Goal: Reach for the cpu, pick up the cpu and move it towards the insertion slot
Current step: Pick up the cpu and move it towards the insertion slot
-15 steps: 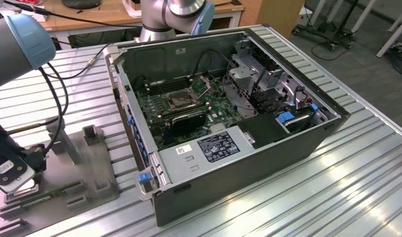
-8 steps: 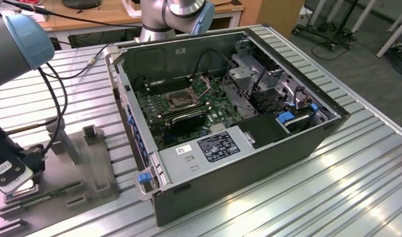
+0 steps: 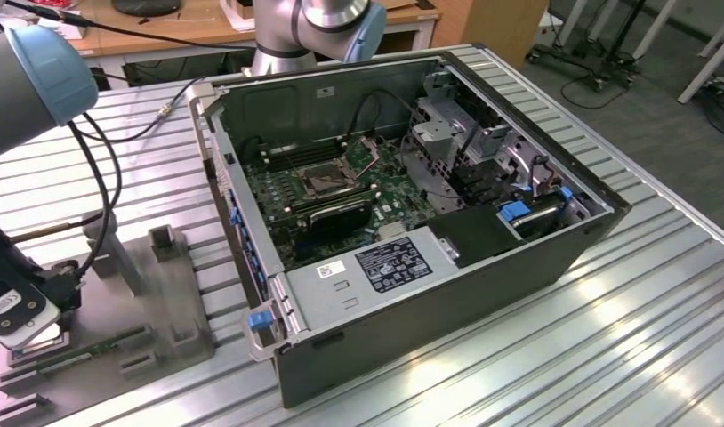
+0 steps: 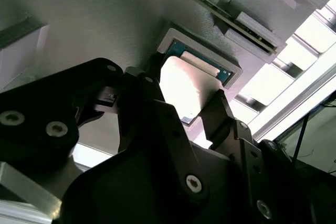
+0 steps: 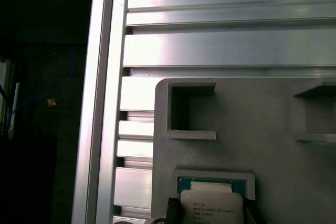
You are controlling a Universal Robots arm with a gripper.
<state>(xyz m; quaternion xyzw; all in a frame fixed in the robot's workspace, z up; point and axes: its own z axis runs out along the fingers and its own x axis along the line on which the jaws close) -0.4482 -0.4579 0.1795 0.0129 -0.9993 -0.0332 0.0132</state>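
The gripper (image 4: 185,95) stands part open, its jaws straddling the cpu (image 4: 191,77), which lies between them in its tray (image 4: 79,35) recess, not lifted. Closing off-centre could tilt the thin chip or jam it against the recess wall, and a weak pinch could drop it. The slot (image 3: 326,181) lies well apart from the gripper.

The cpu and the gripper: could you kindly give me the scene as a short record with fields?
cpu: flat in its recess of the grey tray, pale face up
gripper: low over the cpu, at the exterior view's left
insertion slot: on the green board inside the open computer case, well apart from the gripper
memory stick: in the tray, beside the cpu
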